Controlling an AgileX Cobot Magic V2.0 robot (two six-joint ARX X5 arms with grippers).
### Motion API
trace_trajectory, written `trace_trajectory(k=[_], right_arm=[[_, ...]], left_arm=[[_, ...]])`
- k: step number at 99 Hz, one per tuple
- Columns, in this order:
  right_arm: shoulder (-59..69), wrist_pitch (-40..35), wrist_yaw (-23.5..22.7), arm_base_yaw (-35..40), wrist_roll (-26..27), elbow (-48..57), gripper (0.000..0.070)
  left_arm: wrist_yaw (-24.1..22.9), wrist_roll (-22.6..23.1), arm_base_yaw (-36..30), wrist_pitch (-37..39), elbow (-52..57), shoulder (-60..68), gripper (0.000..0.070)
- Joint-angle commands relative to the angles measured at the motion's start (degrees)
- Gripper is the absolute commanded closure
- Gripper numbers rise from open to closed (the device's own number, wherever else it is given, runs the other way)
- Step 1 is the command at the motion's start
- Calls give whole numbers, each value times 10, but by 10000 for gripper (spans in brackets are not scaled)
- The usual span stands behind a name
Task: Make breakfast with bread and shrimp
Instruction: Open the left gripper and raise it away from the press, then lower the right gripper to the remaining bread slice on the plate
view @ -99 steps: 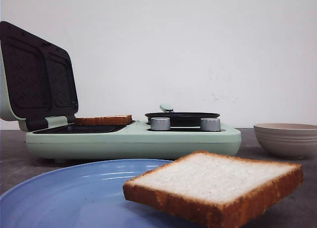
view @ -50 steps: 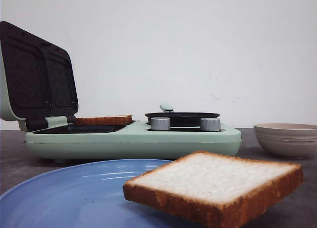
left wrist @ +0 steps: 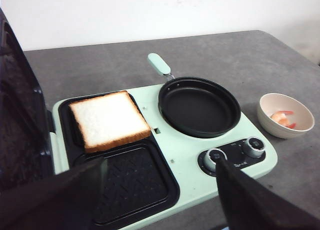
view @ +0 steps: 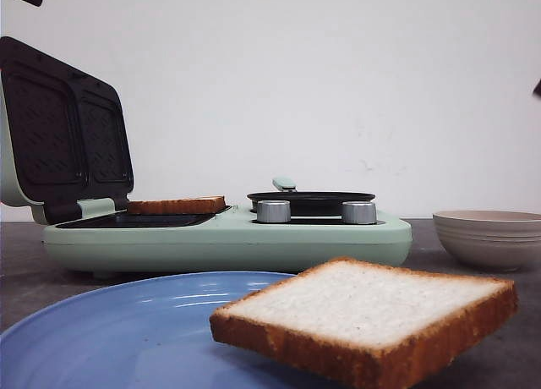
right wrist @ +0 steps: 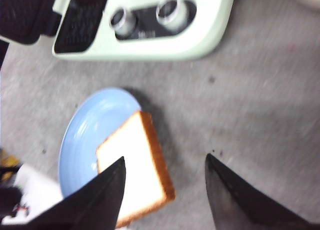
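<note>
One bread slice (view: 363, 317) lies on the blue plate (view: 110, 330) and overhangs its right rim; it also shows in the right wrist view (right wrist: 135, 175). My right gripper (right wrist: 165, 160) is open and empty above that slice's right edge. A second bread slice (left wrist: 109, 119) lies in the far well of the green sandwich maker (left wrist: 185, 160), and shows in the front view (view: 177, 205). My left gripper (left wrist: 161, 164) is open and empty above the maker's front. The shrimp (left wrist: 282, 118) lie in a beige bowl (left wrist: 285, 115) to the maker's right.
The maker's lid (view: 63, 131) stands open at the left. A black pan (left wrist: 199, 106) with a green handle sits on the maker's right half, two silver knobs (view: 274, 210) in front of it. The bowl (view: 490, 235) stands at the right. The near well (left wrist: 135, 182) holds nothing.
A dark piece of one arm has come into the front view's top left corner and another at its right edge. Bread, plate, maker and bowl have not moved.
</note>
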Motion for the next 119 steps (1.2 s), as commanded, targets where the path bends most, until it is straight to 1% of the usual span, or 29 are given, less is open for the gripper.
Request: trace_trajectory(k=[1,11,23,33,45,52,60,77,87,100,119], right_arm=[[7,13,-11,4,20,-12,390],[9,43,-29,9,49,-43,384],[9,82,-48,15,88,-85,347],[9,113,-64,24,115,-118,336],[9,137,-65,38,141,-149,333],[9,162,-72,49,165,-169,311],[9,183,-78,59,183,-183,304],[9,195,-78,81,201,-190,298],[9,195,-67,96,203,-191,298],[12,217,-61,116,225,-191,298],[33,238,-21,160,248,-191,298]], left_arm=[[7,-8,-8,7,2,3,307],[6,-8,-16,7,2,3,307],[6,-8,-20,8,2,3,307],[6,-7,-21,11,2,3,307],[6,-7,-22,14,2,3,307],[6,-7,-22,14,2,3,307],[6,-7,-22,14,2,3,307],[6,-7,-22,15,2,3,307],[6,-7,-22,15,2,3,307],[6,-7,-22,15,2,3,307],[6,-7,-22,15,2,3,307]])
